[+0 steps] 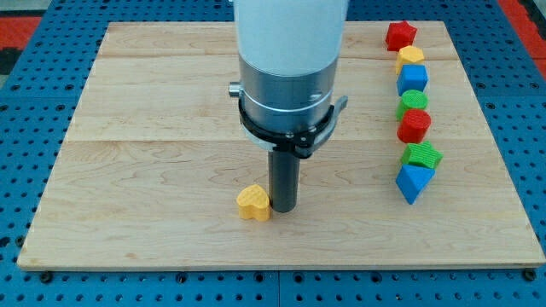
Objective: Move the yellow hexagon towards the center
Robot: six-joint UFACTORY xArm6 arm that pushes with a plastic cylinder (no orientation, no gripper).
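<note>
A small yellow block (252, 203) lies on the wooden board (153, 170), a little below the board's middle; its top looks notched like a heart. My tip (282, 208) stands right against its right side, touching or nearly so. A second yellow block (410, 56), roughly hexagonal, sits near the top of a column of blocks at the view's right, far from my tip.
The right-hand column runs from top to bottom: red block (400, 35), yellow, blue block (412, 78), green block (413, 102), red block (415, 126), green block (422, 156), blue block (413, 182). A blue pegboard (26, 51) surrounds the board.
</note>
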